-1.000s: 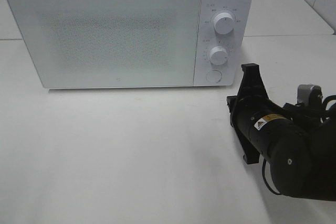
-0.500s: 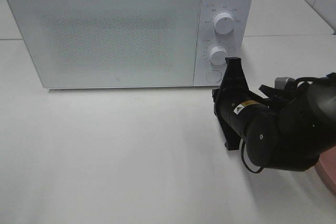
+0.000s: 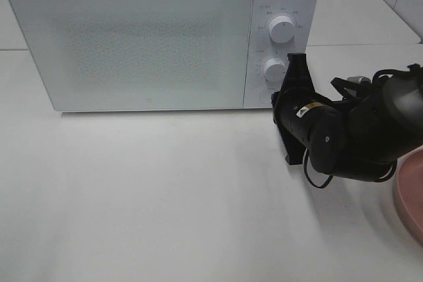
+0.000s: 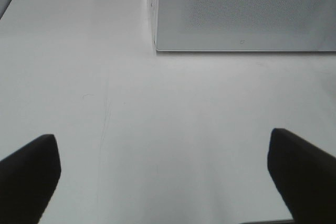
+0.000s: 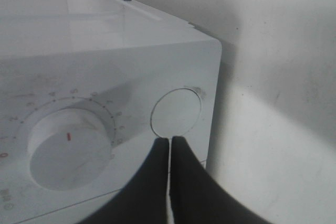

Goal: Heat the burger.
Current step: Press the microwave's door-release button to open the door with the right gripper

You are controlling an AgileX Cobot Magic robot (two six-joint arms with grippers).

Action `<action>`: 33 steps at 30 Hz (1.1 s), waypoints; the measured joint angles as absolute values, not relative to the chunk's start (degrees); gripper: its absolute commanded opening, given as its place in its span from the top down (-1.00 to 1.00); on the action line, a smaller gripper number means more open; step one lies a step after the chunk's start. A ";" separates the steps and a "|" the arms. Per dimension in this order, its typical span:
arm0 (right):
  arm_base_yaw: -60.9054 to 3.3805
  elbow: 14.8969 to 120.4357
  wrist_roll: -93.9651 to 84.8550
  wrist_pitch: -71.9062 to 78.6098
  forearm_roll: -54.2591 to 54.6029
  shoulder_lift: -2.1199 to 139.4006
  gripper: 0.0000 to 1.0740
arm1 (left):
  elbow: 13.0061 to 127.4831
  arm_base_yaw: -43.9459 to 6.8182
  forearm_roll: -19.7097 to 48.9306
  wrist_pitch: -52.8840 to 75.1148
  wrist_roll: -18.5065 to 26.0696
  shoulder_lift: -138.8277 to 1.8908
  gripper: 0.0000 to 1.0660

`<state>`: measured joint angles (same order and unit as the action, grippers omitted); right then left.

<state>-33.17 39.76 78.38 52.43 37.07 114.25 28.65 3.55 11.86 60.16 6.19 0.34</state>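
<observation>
Nearest, the left gripper [image 4: 163,140] hangs released over the bare white tabletop [image 3: 165,196]. Its two dark fingers [image 4: 31,174] are spread wide with nothing between them. Ahead of it is a lower front corner of the microwave.

At the near right edge of the overhead view, the rim of a round pink plate [image 3: 411,196] lies on the table, cut off by the frame. Only its edge shows.

Just beyond the plate, the bulky black right arm [image 3: 357,137] reaches in from the right, low over the table, towards the microwave's control panel. The right gripper [image 5: 169,141] is clenched, its two dark fingertips pressed together with nothing between them. The joined tips sit at the rim of the round white push button [image 5: 176,112] at the foot of the panel. I cannot tell whether they touch it.

Next to the button is the lower white dial [image 5: 68,148] with a small red mark, and above it in the overhead view a second white dial [image 3: 281,29].

Farthest back stands the boxy white microwave oven [image 3: 132,44], its long side facing the front of the table. Its speckled, frosted door [image 3: 145,41] is closed flush.

The burger shows in none of the views, so its place, its heading and its long axis cannot be told.
</observation>
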 measured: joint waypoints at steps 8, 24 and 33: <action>-33.17 42.40 78.61 52.48 37.41 117.57 1.00 | 28.65 3.55 11.86 60.16 6.19 0.34 -0.92; -30.42 47.56 78.61 51.62 37.99 121.98 1.00 | 28.65 3.55 11.86 60.16 6.19 0.34 -0.92; -30.42 48.19 80.50 51.91 37.64 122.67 1.00 | 28.65 3.55 11.86 60.16 6.19 0.34 -0.92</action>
<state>-30.42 48.19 80.50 51.91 37.64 122.67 28.65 3.55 11.86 60.16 6.19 0.34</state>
